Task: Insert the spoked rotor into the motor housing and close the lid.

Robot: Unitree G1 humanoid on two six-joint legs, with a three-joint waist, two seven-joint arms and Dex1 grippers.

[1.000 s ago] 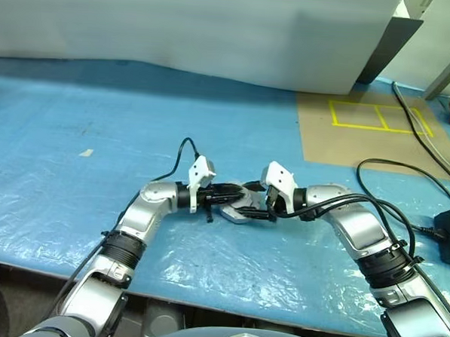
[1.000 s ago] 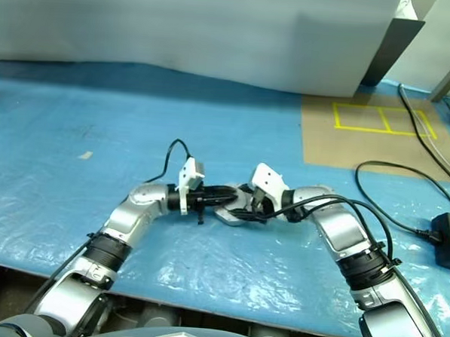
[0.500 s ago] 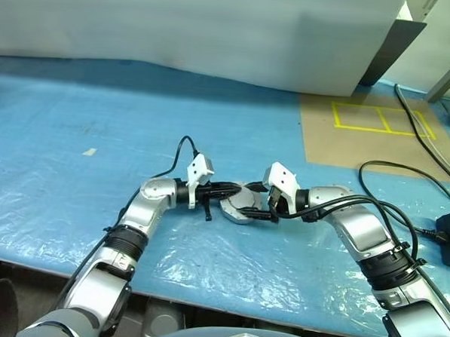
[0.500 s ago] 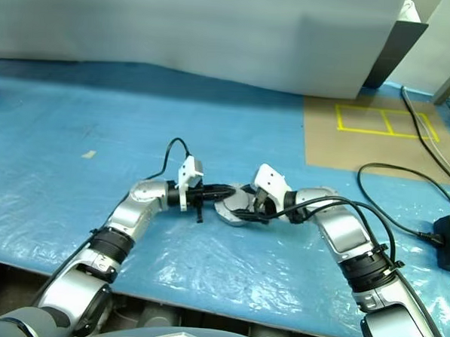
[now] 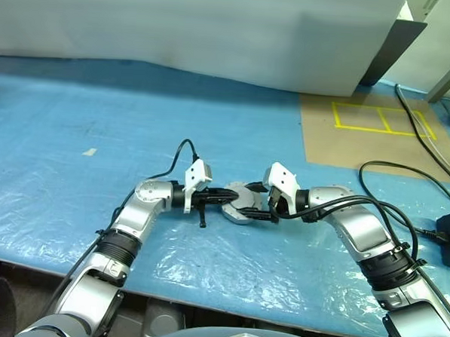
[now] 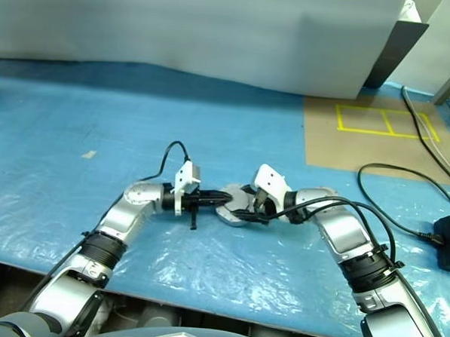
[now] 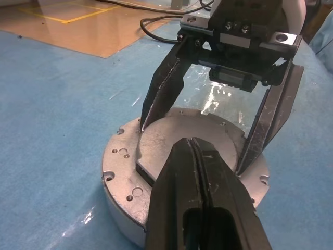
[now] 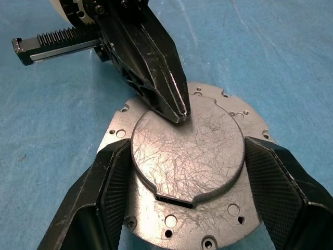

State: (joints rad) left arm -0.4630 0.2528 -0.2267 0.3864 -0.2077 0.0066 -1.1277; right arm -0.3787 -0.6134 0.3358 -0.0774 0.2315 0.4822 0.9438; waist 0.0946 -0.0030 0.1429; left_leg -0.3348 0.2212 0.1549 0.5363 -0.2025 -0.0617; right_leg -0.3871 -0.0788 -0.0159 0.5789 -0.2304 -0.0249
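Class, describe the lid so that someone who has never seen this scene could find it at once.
On the blue plastic sheet, look where the left gripper and right gripper meet. There sits the lid: a smooth, scratched grey disc on the motor housing, whose flange has small holes.

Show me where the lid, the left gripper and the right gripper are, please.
lid (image 8: 187, 151): right wrist view, middle of its smooth grey face.
left gripper (image 8: 179, 112): right wrist view, shut fingertips.
right gripper (image 7: 193, 148): left wrist view, midway between fingertips.
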